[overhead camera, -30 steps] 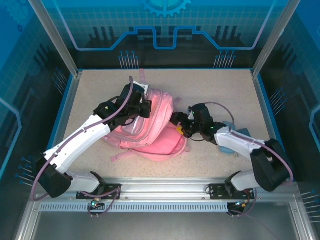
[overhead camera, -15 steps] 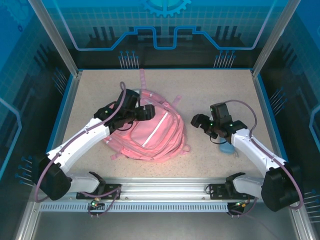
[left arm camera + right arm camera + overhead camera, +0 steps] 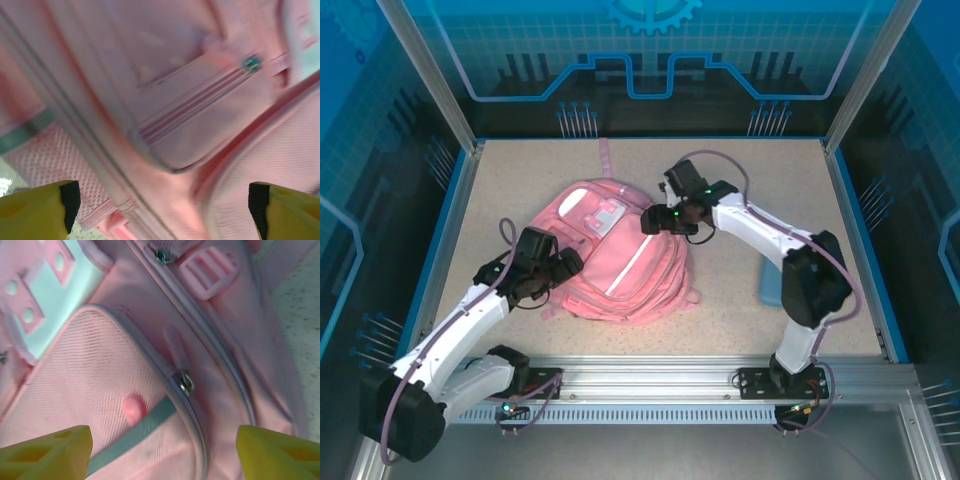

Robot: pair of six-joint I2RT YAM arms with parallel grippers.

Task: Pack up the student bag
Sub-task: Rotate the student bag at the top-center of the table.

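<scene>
Speckled beige tabletop (image 3: 750,190) inside a blue-walled enclosure carries the student bag (image 3: 630,270), which lies flat near the middle with its front pockets facing up. At the bag's near-left edge the left pincer (image 3: 563,266) hovers with its fingers spread wide, gripping nothing. Farther back, the right pincer (image 3: 655,222) stands equally apart over the bag's upper right side, beside a whitish patch (image 3: 603,212) marked with pink holed tabs.
</scene>
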